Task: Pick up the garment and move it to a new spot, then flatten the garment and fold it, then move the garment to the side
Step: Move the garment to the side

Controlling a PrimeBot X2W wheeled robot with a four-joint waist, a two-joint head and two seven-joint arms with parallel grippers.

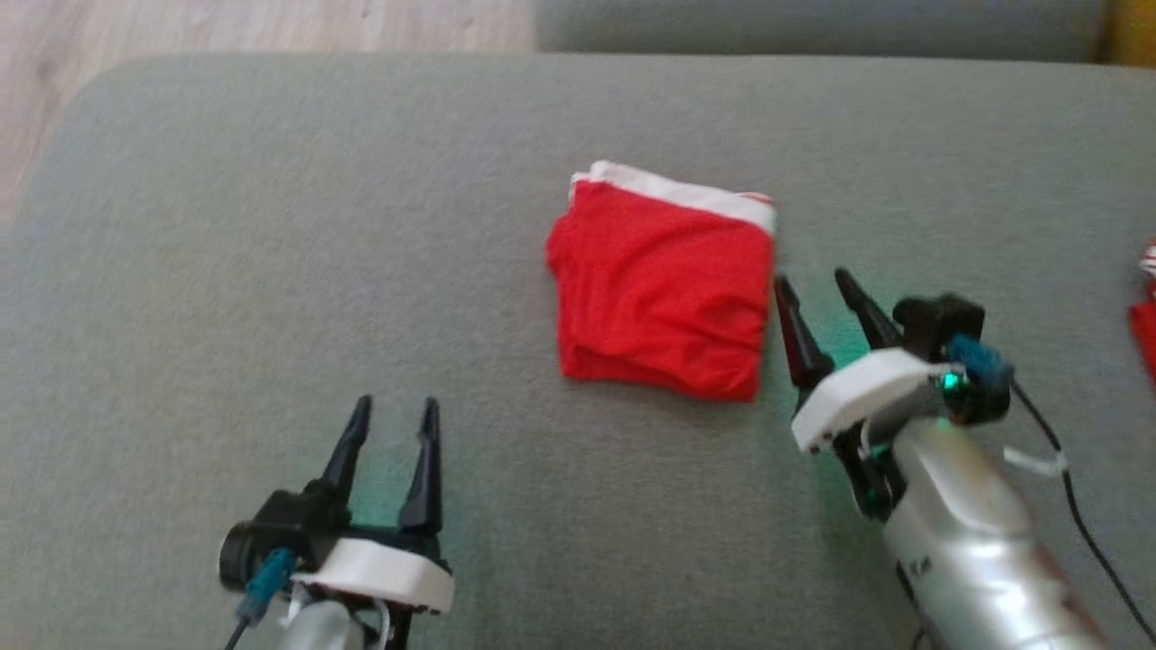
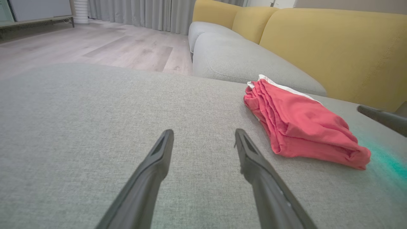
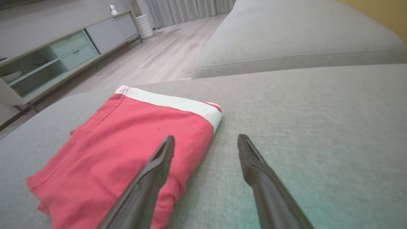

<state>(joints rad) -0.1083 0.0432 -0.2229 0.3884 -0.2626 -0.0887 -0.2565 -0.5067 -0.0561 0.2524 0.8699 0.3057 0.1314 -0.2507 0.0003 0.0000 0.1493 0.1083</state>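
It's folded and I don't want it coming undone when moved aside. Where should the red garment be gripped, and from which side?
Likely its right edge, from the right: the garment looks smoothly folded there, while its left edge shows loose stacked layers. The right gripper sits beside it, jaws open; pinch the whole stack.

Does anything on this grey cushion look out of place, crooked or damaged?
Nothing serious stands out. The red garment lies folded on the grey cushion, a little turned, with its layered edges not quite even. A red and white piece at the head view's right edge is cut off; I cannot tell what it is.
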